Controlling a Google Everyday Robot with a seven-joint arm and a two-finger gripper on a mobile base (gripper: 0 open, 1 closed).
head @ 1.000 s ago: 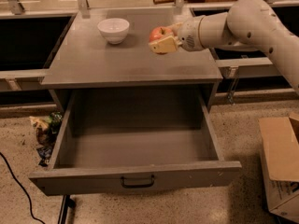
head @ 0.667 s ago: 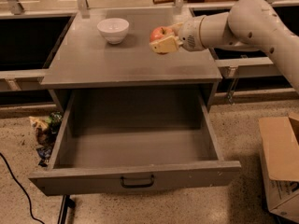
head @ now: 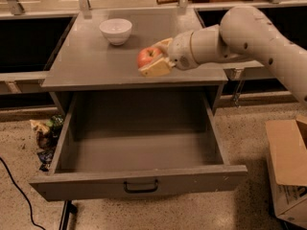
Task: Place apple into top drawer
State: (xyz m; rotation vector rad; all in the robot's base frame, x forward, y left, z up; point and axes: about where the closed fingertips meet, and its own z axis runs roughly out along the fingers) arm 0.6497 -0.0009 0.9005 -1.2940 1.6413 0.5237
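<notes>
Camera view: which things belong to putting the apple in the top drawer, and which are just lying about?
Job in hand:
apple, gripped in the hand over the cabinet top; top drawer, pulled open.

Lying about:
white bowl on the cabinet top; cardboard box, litter and black cable on the floor.

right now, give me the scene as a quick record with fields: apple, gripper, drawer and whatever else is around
apple: red, held in the gripper, over the front part of the cabinet top
gripper: shut on the apple, arm reaching in from the right
drawer: pulled open, nothing inside, dark handle on the front
bowl: white, upright, at the back of the cabinet top, apart from the apple
floor: cardboard box right, wrappers left
task status: apple not yet in the drawer
</notes>
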